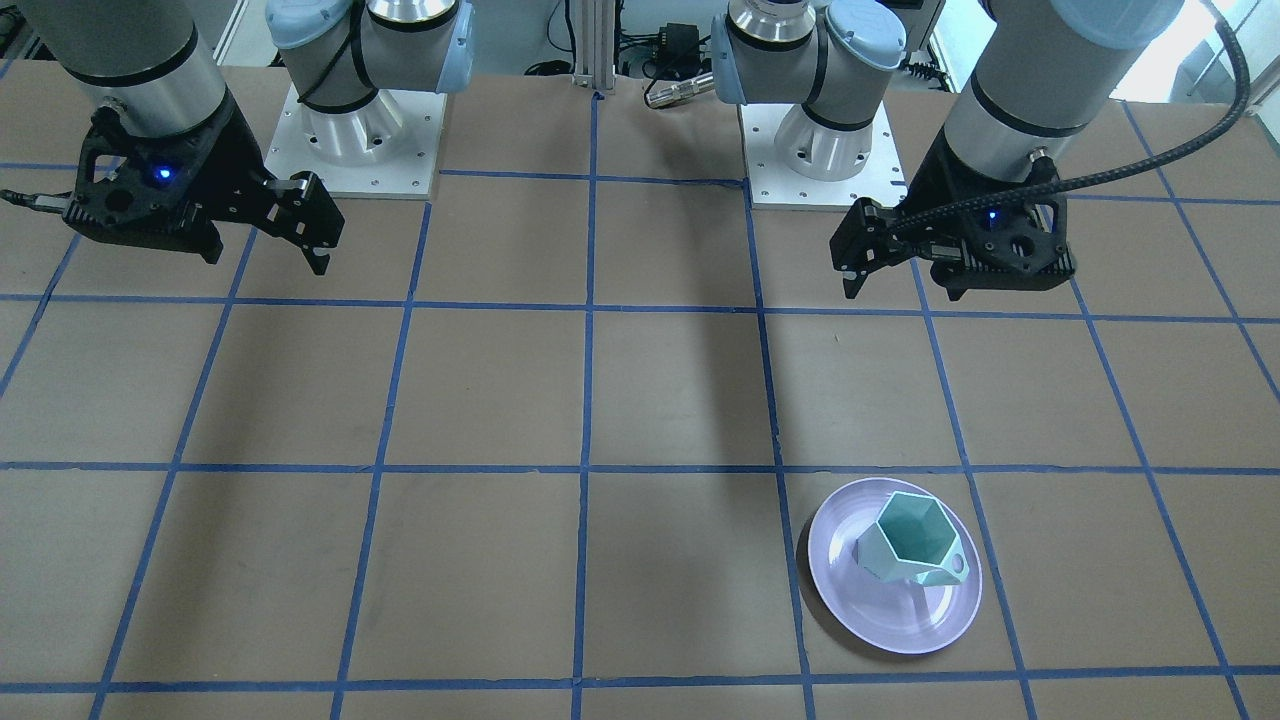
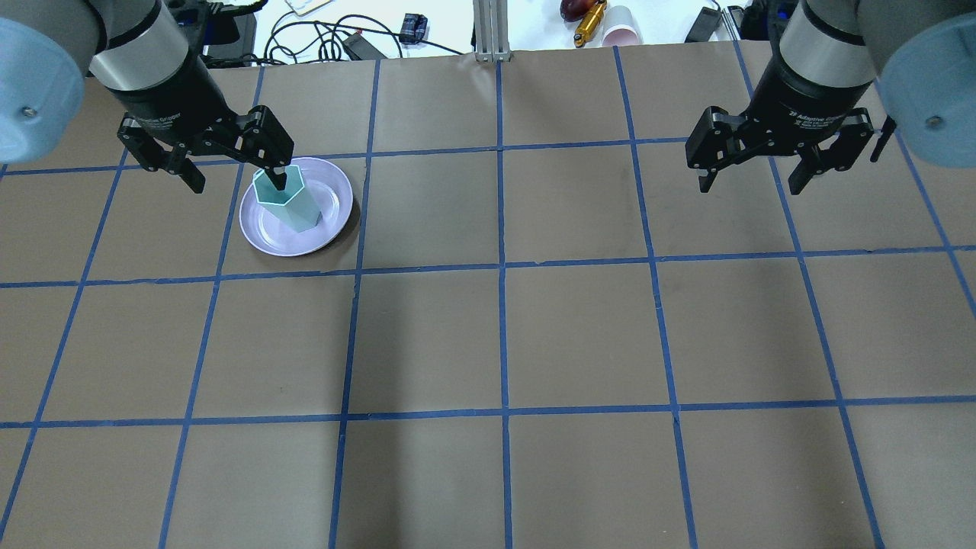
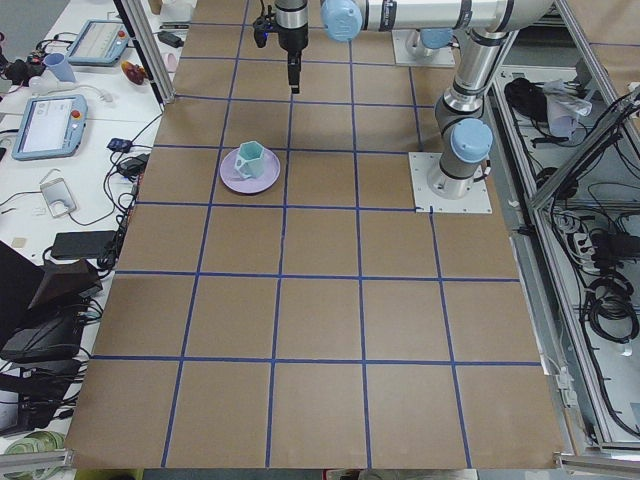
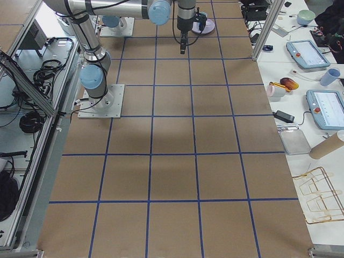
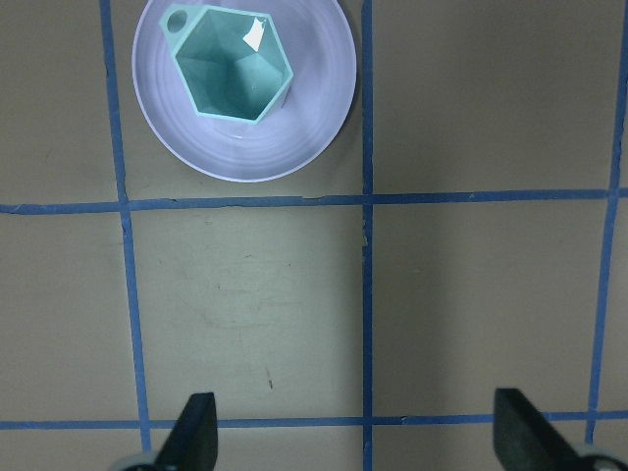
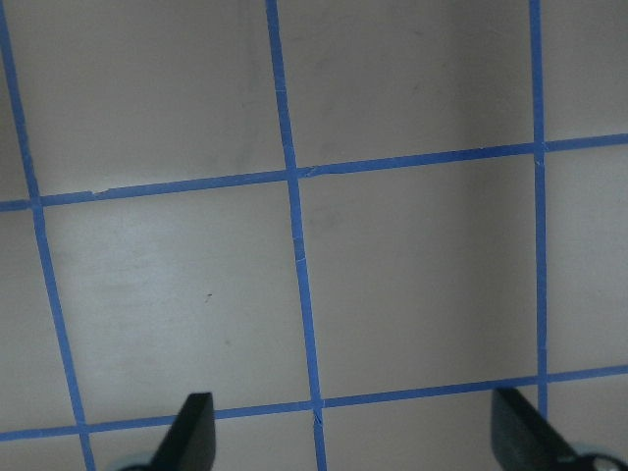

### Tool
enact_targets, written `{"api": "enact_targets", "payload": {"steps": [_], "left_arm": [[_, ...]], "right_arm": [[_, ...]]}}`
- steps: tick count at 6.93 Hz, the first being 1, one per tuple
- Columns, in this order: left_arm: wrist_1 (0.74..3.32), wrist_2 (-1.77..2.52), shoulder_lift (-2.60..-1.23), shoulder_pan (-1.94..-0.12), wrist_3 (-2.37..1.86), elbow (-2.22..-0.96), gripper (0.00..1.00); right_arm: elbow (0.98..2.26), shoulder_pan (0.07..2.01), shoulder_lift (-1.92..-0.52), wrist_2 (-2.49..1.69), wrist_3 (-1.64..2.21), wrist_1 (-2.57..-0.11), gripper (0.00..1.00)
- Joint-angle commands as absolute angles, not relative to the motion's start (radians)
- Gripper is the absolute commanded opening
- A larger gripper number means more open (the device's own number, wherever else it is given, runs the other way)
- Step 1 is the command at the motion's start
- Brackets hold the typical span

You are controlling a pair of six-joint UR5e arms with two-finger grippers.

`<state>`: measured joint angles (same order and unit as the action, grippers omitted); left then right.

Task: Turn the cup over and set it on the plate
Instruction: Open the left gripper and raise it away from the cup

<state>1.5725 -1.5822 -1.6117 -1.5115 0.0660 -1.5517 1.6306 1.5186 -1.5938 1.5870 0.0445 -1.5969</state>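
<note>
Front view: you see the cup (image 1: 912, 545) upright, mouth up, on the plate (image 1: 878, 612), slightly off centre, handle toward the view's lower right. The left hand (image 1: 852, 272) hangs toward the robot's side, well apart from the cup, with open bench (image 1: 680, 390) between. The right hand (image 1: 312, 240) sits mirrored on the other side. Both are face-on here, so finger spread is easy to read. Overhead: one left finger overlaps the cup rim in the picture, but that's line of sight only; the front view gives you the gap. Both hands show fingers spread, gripping nothing. The plate lies inside one square of the blue tape (image 2: 500, 264), its rim just beside the line on the centre side. A full row of squares lies between it and the bench edge on your side. Left side view: this adds the run to the bench's near end, with several rows of squares between that end and the plate. The left hand hangs high over the bench. Right side view: the plate is partly hidden behind the near hand, and the cup is too small to read. Left wrist: fingers wide apart at the bottom corners, released. Cup and plate sit at the top of the frame, well ahead, the plate cut by the frame edge and the handle at upper left. Right wrist: fingers wide apart, released, over bench and tape lines.
</note>
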Motion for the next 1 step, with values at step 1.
{"api": "enact_targets", "payload": {"steps": [1], "left_arm": [[1.572, -1.586, -1.609, -1.511, 0.066, -1.555, 1.00]], "right_arm": [[1.631, 1.519, -1.594, 1.588, 0.044, -1.597, 1.00]]}}
